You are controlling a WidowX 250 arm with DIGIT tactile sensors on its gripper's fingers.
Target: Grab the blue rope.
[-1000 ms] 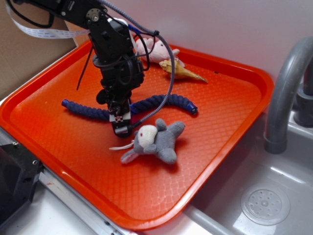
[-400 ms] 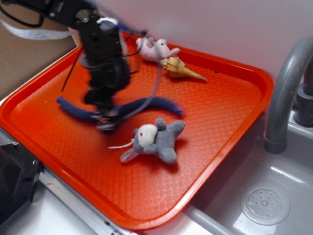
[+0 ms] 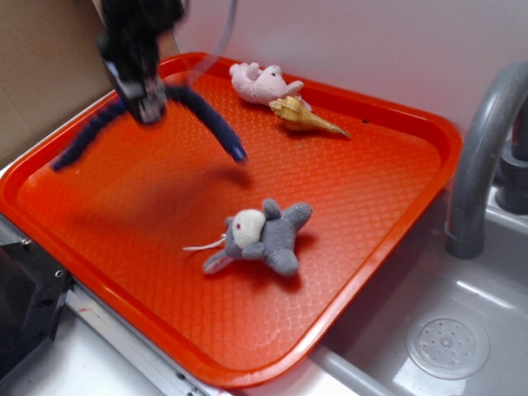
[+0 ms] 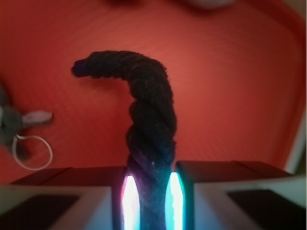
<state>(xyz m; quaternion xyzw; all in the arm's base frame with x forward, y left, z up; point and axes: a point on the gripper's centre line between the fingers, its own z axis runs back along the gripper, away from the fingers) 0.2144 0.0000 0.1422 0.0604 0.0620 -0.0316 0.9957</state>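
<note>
STEP: grasp looks made, thick dark navy-blue twisted rope (image 3: pixel 202 111) aloft over orange plastic tray (image 3: pixel 388 190) | TOOL (image 3: pixel 148 106): clamped mid-rope, ends drooping | NEXT: hold firm, rope may slip | AROUND: grey plush mouse (image 3: pixel 260 237), pink plush toy (image 3: pixel 260 82), tan shell cone (image 3: pixel 305 117) below, well apart, nothing blocking

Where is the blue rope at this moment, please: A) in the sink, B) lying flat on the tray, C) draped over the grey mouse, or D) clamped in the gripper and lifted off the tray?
D: the gripper is shut on the blue rope, whose ends droop above the orange tray.
</note>
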